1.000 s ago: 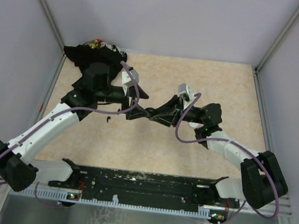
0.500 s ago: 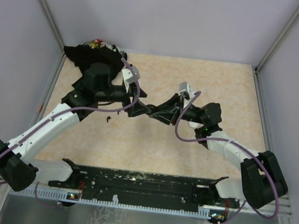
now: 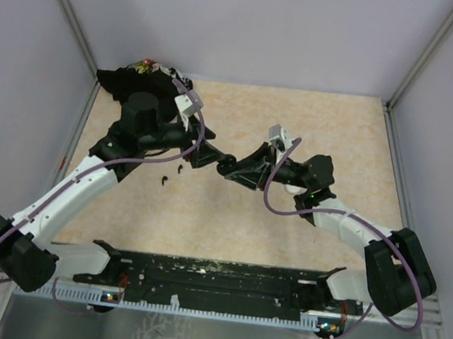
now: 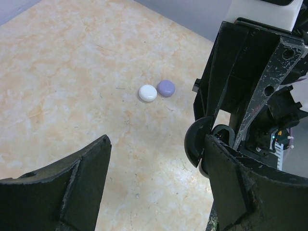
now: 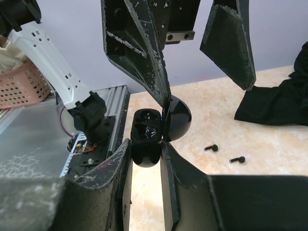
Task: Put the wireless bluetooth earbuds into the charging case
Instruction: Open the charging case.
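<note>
**Item 1: charging case** (image 5: 149,137). Black, glossy, rounded pebble shape. Hinged lid stands open w/ a dark hollow inside; can't tell if a bud sits in it. Held above the surface (image 4: 72,72), clamped betw. the fingers of the right gripper (image 5: 146,156), which are closed on its lower body.

**Item 2: left gripper** (image 4: 154,159). Fingers spread wide, holding nothing. One tip is at the lid edge; touching or just beside, can't tell.

**Item 3: earbuds** (image 5: 210,147). Two tiny dark pcs w/ short stems, loose on the surface near a black cloth (image 5: 274,103), well apart from the case.

**Item 4: white disc** (image 4: 147,93) & **lavender disc** (image 4: 166,87). Smooth, domed, side by side. Not part of the job.

**Surface:** beige, marbled, matt.

**Handling note (judgement):** case looks ready, so next is a pinch on one bud. Buds are small & smooth and prob. roll or skid. Come down straight and close on the body, not the stem. Hold the case steady w/ lid clear, then seat the bud stem-first in its well.
</note>
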Available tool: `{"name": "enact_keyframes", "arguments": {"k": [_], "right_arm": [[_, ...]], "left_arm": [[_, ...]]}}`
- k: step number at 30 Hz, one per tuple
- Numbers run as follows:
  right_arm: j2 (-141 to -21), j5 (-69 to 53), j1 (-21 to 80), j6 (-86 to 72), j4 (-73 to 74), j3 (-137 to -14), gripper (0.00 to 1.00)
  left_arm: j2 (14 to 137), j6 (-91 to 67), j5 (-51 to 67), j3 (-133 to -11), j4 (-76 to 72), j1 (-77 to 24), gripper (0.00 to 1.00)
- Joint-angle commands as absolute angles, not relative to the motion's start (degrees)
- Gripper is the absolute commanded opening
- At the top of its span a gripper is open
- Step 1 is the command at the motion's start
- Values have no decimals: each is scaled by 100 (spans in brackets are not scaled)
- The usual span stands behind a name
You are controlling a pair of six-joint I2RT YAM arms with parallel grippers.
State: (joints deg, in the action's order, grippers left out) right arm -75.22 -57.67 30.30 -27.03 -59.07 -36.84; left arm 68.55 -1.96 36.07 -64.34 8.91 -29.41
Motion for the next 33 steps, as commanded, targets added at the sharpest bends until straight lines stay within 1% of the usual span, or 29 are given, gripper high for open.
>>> {"name": "enact_keyframes", "arguments": {"k": [1, 5, 8, 14, 19, 28, 33], "right_arm": [[-7450, -5931, 3107, -2563, -6279, -3811, 0], [-7486, -5588, 3103, -2289, -6241, -3613, 0], [-7438, -5176, 3103, -1962, -6244, -3380, 0], [-7324, -4361, 3103, -1500, -6611, -2787, 0], [-7258, -3617, 3182, -1172, -7026, -2212, 0], [-7141, -2736, 3516, -519, -7224, -1616, 0], [-7067, -2388, 3654, -220, -7155, -1441, 0]], "left_arm": [[6797, -291, 3436, -6363, 725, -2857, 82], [6627, -386, 3369, -6403, 842, -2862, 83], [6424, -446, 3056, -6470, 1147, -2857, 84], [5977, -873, 1913, -6416, 1973, -2860, 85], [5762, -1324, 908, -6071, 2520, -2857, 84], [6055, -1943, -728, -5404, 2907, -2821, 80], [6561, -2063, -736, -5253, 2921, -2548, 78]]}}
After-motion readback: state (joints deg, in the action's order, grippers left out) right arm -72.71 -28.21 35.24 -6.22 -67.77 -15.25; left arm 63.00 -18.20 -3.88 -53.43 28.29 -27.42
